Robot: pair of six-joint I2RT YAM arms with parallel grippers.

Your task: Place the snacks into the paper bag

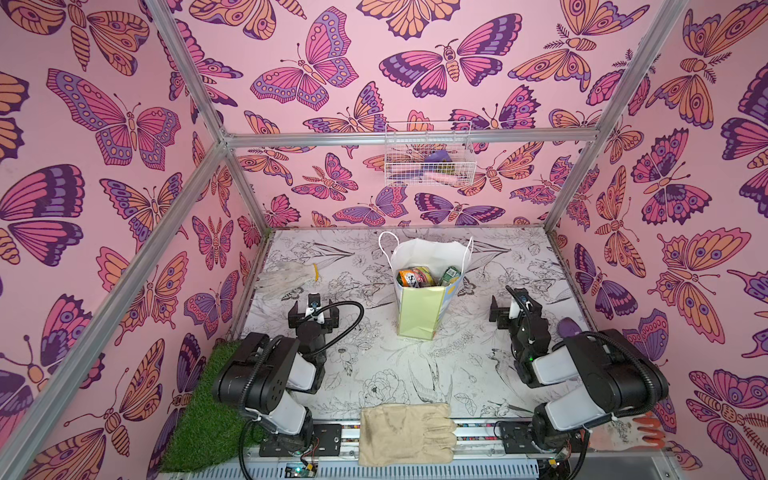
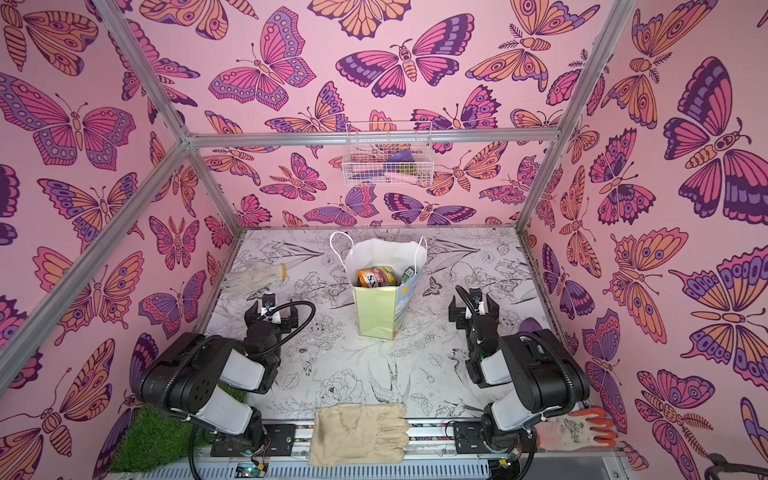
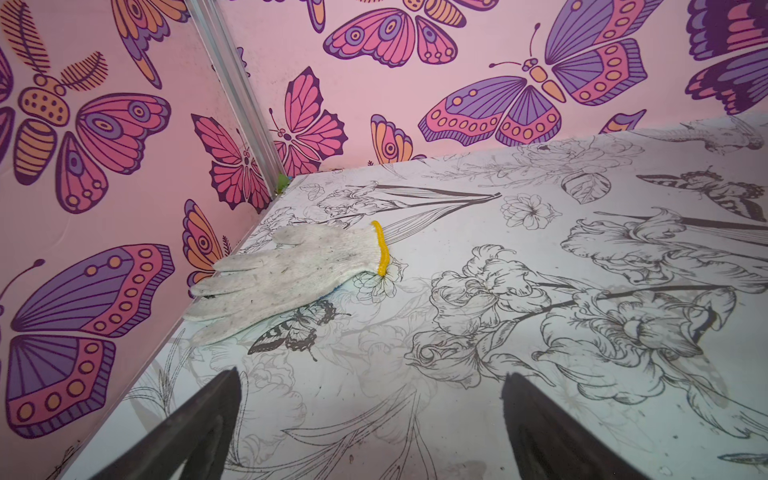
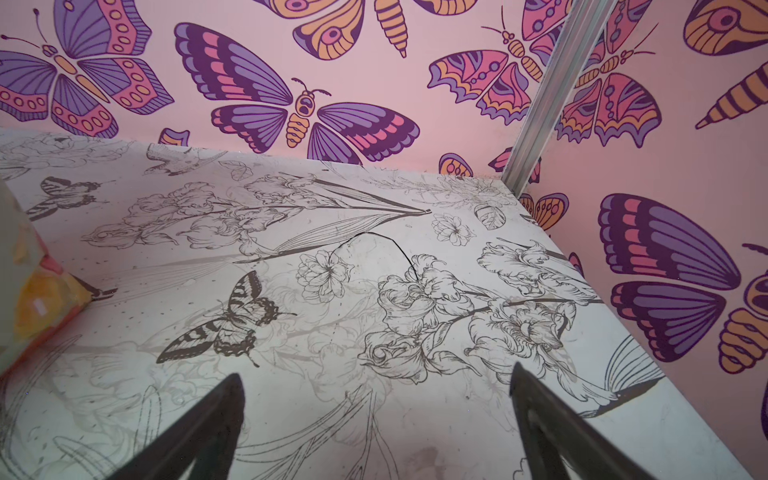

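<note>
1. Left gripper (image 3: 370,419), bag's 9 o'clock: jaws wide, empty; we keep it off the glove (image 1: 286,276) at 11 o'clock.
2. Paper bag (image 1: 419,309), upright, centre; snacks (image 1: 417,277) inside; we judge packing done.
3. Right gripper (image 4: 374,415), bag's 3 o'clock: jaws wide, empty; we withdraw clear of the bag.

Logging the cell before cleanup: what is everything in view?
bag: one, white and yellow-green, upright mid-table
snacks: at least two showing, orange and green, inside bag
knit glove: one, white, yellow cuff, far left
beige glove: one, beige, front edge
orange-and-white glove: one, front right
wire basket: one, white, back wall
purple thing: one, right edge, half hidden
grass mat: one, green, front left
left gripper: one, black, open, left of bag
right gripper: one, black, open, right of bag
</note>
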